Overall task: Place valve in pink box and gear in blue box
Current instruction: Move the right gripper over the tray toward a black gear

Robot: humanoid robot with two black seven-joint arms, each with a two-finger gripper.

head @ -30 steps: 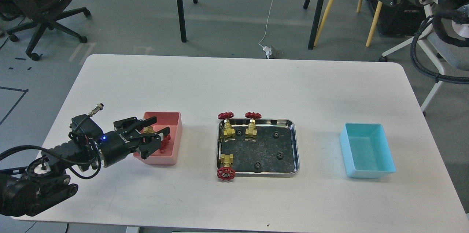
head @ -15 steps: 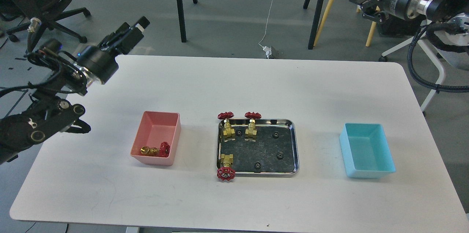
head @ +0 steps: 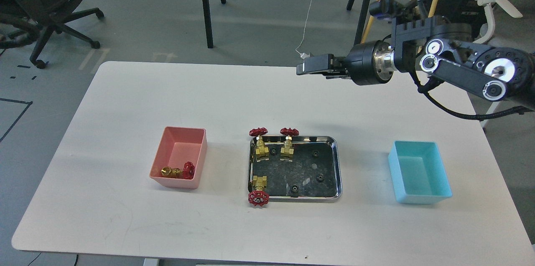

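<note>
While one small brass valve with a red handwheel point(head: 179, 171) already lies in the salmon-pink plastic bin point(head: 197, 151), the light cyan-blue bin point(head: 443, 174) holds nothing. Tiny black gears point(head: 315, 154) wait on the steel tray point(head: 337, 161). The right gripper point(head: 303, 69) hovers above, empty; I cannot tell its fingers' spacing.

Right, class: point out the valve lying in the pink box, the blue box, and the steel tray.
valve point(head: 179, 170), head view, on its brass body.
blue box point(head: 423, 198), head view, on its near wall.
steel tray point(head: 339, 167), head view, on its right rim.
</note>
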